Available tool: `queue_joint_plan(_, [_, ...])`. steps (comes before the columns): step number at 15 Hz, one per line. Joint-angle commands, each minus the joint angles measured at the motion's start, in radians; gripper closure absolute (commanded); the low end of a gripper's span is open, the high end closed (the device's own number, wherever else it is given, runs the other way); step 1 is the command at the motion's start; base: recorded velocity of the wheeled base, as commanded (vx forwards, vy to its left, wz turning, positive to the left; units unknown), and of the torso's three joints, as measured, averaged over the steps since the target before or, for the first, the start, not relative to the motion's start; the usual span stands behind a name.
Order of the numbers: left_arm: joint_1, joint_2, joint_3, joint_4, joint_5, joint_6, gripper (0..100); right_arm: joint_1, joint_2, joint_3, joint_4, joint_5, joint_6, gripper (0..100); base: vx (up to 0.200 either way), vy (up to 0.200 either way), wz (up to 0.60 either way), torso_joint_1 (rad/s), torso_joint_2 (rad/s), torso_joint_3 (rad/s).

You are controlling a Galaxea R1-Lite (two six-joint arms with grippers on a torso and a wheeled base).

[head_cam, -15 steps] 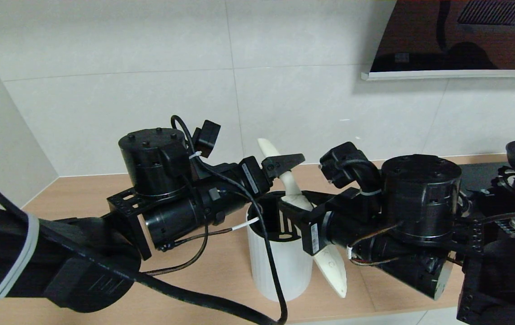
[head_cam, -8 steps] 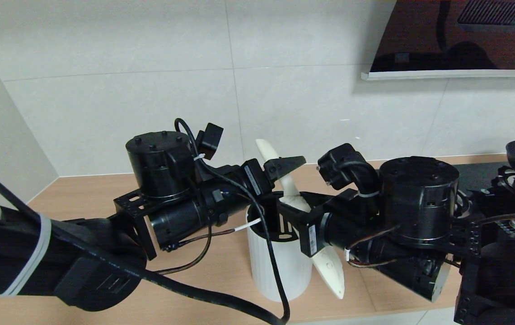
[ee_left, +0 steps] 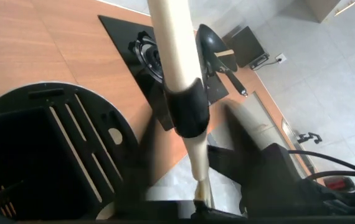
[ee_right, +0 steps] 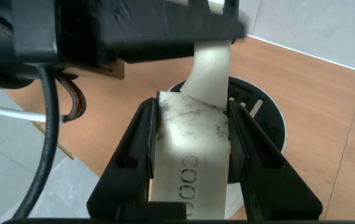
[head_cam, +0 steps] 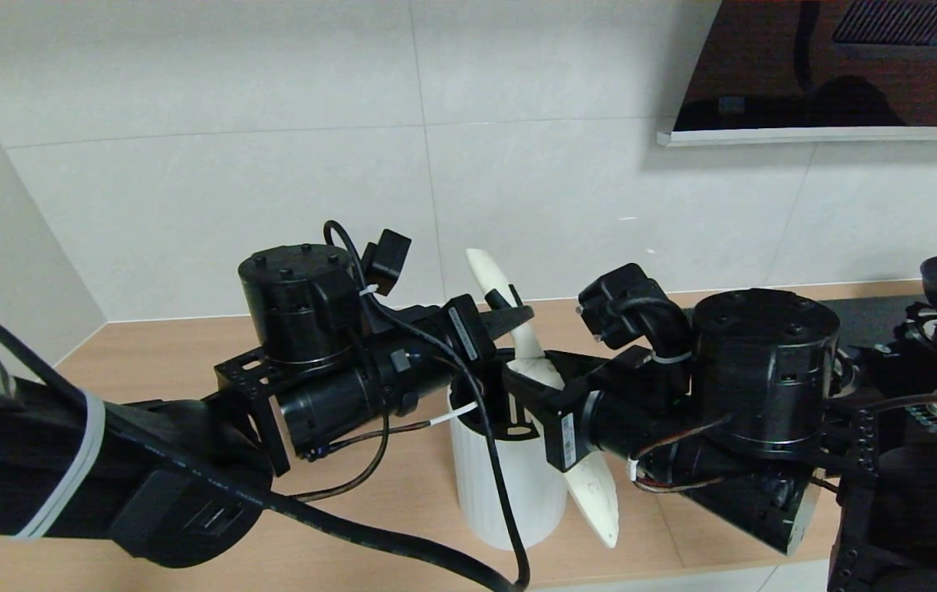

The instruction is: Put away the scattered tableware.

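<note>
Over the rim of the white holder, the right gripper is clamped across the blade of the white spatula. Its handle slants toward 11 o'clock, and its tip points toward 5 o'clock, outside the holder. Whether the left gripper, up at the handle, grips it cannot be told.

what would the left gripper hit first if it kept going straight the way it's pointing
Most likely the handle of the white rice paddle, crossing directly ahead of the left gripper above the utensil holder; the right gripper, holding its blade, lies just beyond.
</note>
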Motion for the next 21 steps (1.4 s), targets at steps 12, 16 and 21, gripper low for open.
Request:
queue_joint_plan(12, [0.000, -0.006, 0.012, -0.062, 0.003, 0.000, 100, -0.001, -0.003, 0.001, -0.001, -0.011, 0.001, 0, 0.000, 0.000, 0.00, 0.000, 0.00, 0.000])
queue_joint_plan(16, [0.012, -0.045, -0.006, -0.058, 0.042, 0.009, 100, -0.019, -0.032, 0.029, -0.063, -0.013, -0.006, 0, 0.000, 0.000, 0.00, 0.000, 0.00, 0.000])
queue_joint_plan(21, [0.150, -0.131, -0.135, 0.106, 0.110, 0.012, 100, -0.148, -0.201, 0.062, -0.063, 0.021, -0.017, 0, 0.000, 0.000, 0.00, 0.000, 0.00, 0.000])
